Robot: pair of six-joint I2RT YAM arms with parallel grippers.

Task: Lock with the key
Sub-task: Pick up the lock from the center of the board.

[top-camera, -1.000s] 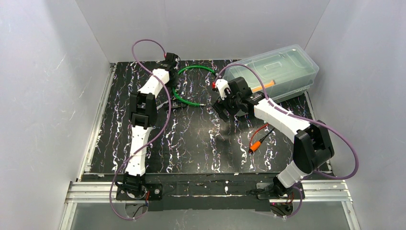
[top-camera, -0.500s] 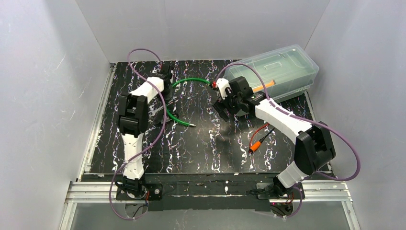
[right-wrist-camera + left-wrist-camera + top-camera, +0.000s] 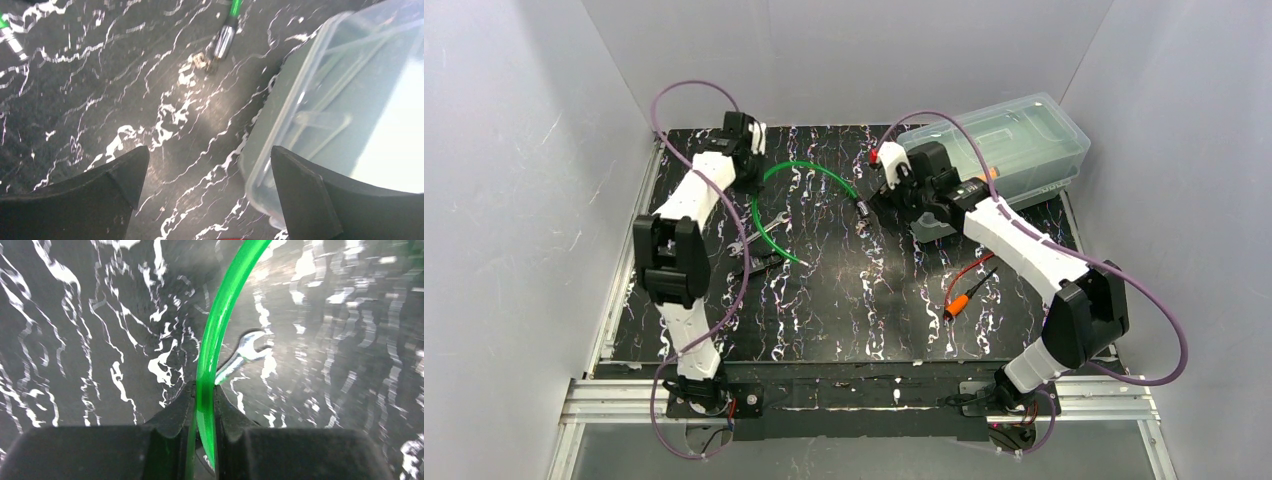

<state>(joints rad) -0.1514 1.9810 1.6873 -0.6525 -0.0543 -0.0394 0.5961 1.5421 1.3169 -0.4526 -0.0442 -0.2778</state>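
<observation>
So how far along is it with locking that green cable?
Nothing looks locked: the green cable has its ends lying apart on the table. In hand: the left gripper is clamped on the cable. The right gripper is open and empty beside the clear box, with the cable's metal end ahead of it. Left: joining the ends and turning a key, which I cannot clearly make out.

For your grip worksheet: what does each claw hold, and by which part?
Left claw pinches the green cable partway along its length; right claw holds nothing.
</observation>
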